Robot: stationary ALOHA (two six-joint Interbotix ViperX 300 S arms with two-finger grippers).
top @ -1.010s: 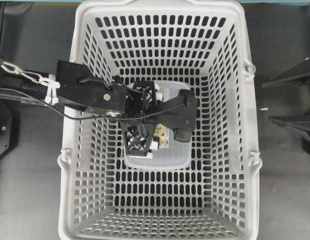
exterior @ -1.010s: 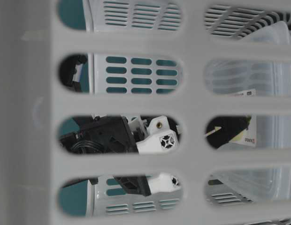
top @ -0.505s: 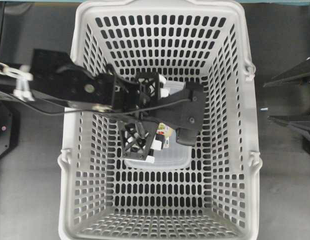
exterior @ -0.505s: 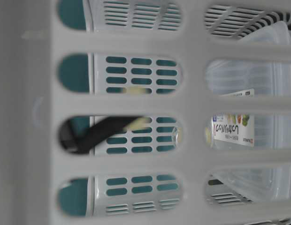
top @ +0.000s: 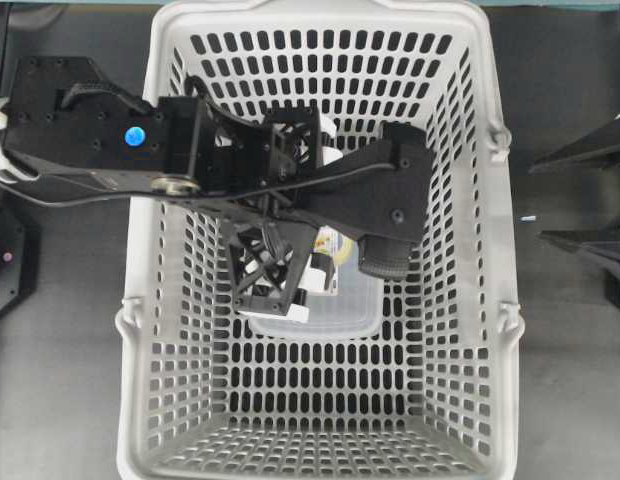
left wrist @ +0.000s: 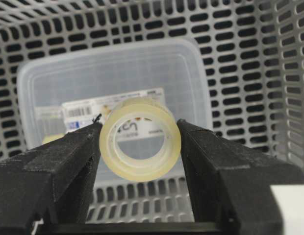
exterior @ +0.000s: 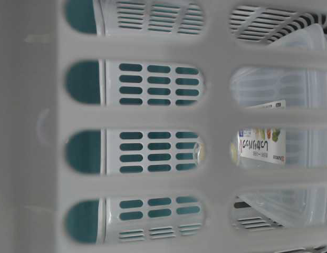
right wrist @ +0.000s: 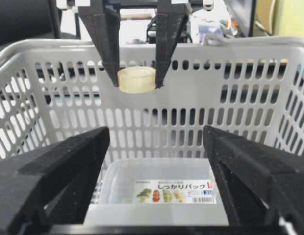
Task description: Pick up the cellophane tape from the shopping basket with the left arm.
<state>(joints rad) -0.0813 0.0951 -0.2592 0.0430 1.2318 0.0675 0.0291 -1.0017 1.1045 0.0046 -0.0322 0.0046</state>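
So the left gripper (left wrist: 139, 147), pinching the tape (left wrist: 140, 138), has risen above the basket (right wrist: 250, 73) rim now; right gripper (right wrist: 157, 196) stays spread.

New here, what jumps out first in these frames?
The left tool pinches a pale yellowish roll, the cellophane tape, held up near rim height of the grey shopping basket. Below it a translucent plastic tray with a printed label lies on the basket floor.

A clear plastic tray (right wrist: 159, 193) lies flat, its white label (right wrist: 174, 191) with small food pictures and red and blue print facing up. Outside, the dark tabletop (top: 60, 380) surrounds everything.
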